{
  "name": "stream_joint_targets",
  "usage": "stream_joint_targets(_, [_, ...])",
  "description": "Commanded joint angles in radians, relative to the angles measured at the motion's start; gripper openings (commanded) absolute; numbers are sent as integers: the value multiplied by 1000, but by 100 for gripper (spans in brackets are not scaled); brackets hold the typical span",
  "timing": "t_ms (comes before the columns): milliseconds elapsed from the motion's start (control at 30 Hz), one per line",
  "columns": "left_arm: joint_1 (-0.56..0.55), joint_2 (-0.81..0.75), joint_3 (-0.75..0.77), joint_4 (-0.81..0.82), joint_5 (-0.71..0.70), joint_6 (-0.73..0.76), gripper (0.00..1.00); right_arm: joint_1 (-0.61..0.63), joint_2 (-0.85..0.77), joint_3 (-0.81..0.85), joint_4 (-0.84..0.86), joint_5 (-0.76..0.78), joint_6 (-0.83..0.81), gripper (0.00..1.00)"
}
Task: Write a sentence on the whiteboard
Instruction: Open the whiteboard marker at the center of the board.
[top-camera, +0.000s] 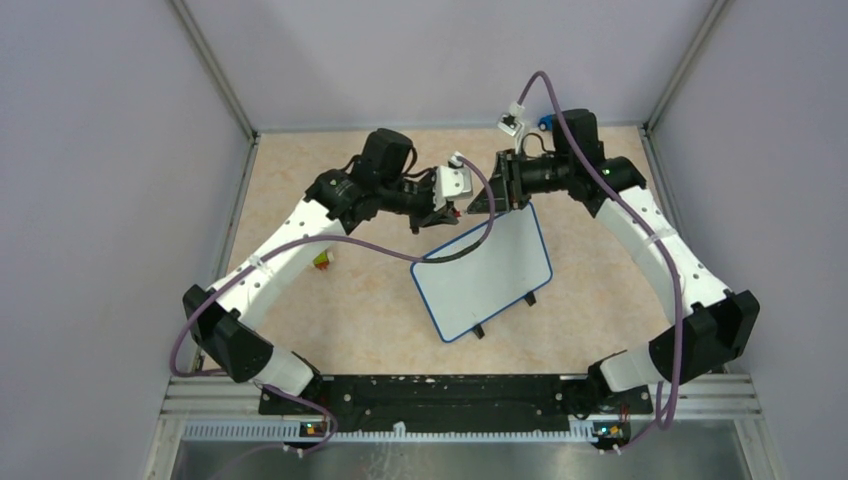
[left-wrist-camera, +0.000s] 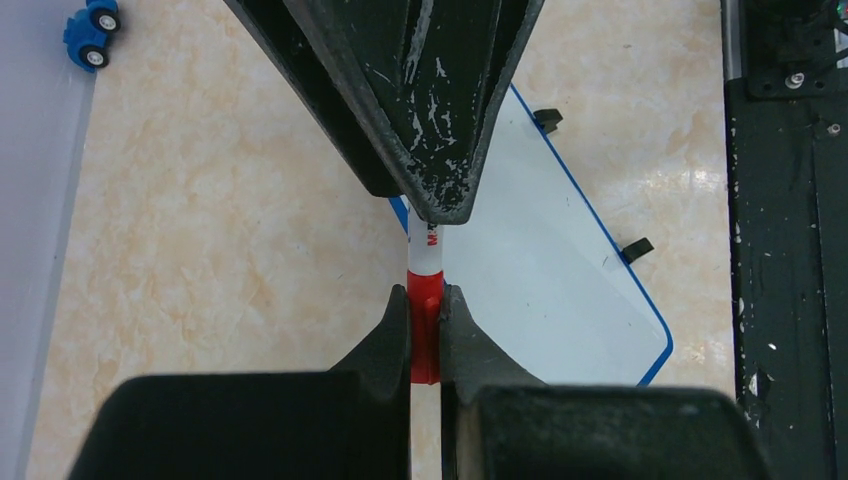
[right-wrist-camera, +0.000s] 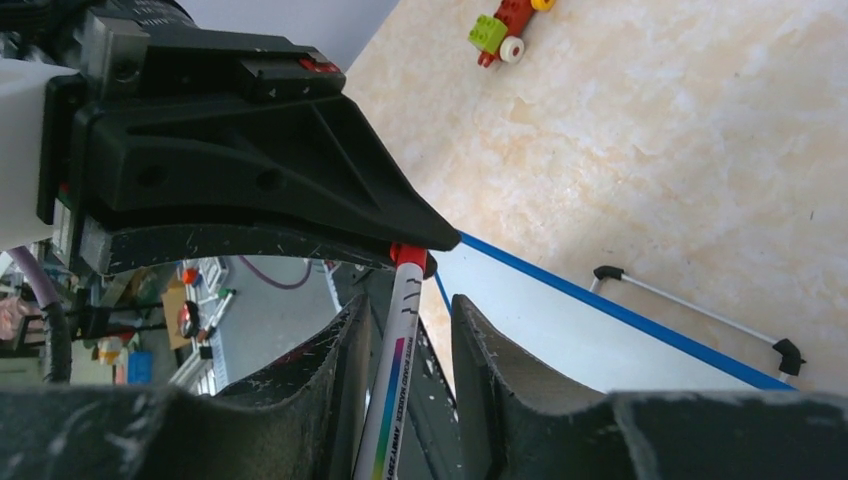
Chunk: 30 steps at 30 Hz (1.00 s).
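Note:
The whiteboard (top-camera: 490, 275) (left-wrist-camera: 560, 290) (right-wrist-camera: 600, 340), white with a thin blue rim and black clip feet, lies tilted at the table's middle. Its face is blank and no sentence shows on it. Above its far corner both grippers meet on a whiteboard marker (left-wrist-camera: 425, 245) (right-wrist-camera: 395, 370). My left gripper (top-camera: 445, 210) (left-wrist-camera: 426, 300) is shut on the marker's red cap (left-wrist-camera: 425, 320). My right gripper (top-camera: 485, 203) (right-wrist-camera: 405, 305) straddles the white barrel. The barrel leans against one finger and a gap shows at the other.
A small blue toy car (top-camera: 545, 122) (left-wrist-camera: 90, 35) sits at the far right by the wall. A green, red and yellow brick toy (top-camera: 322, 260) (right-wrist-camera: 510, 25) lies left of the board. Grey walls enclose the table. A black rail (top-camera: 430, 395) runs along the near edge.

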Motion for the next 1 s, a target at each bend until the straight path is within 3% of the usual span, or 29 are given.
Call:
stream_joint_targets(0, [-25,11,40,-10,-27,48,0,21,17,41,-51,12,-70,32])
stream_joint_targets(233, [-48,27,48,-36,-64,67,0,30,25,51,-89,30,-105,27])
stream_joint_targets(967, [-58,39,71,-49,-102,43,0,46,23,34,-108,30,-123,30])
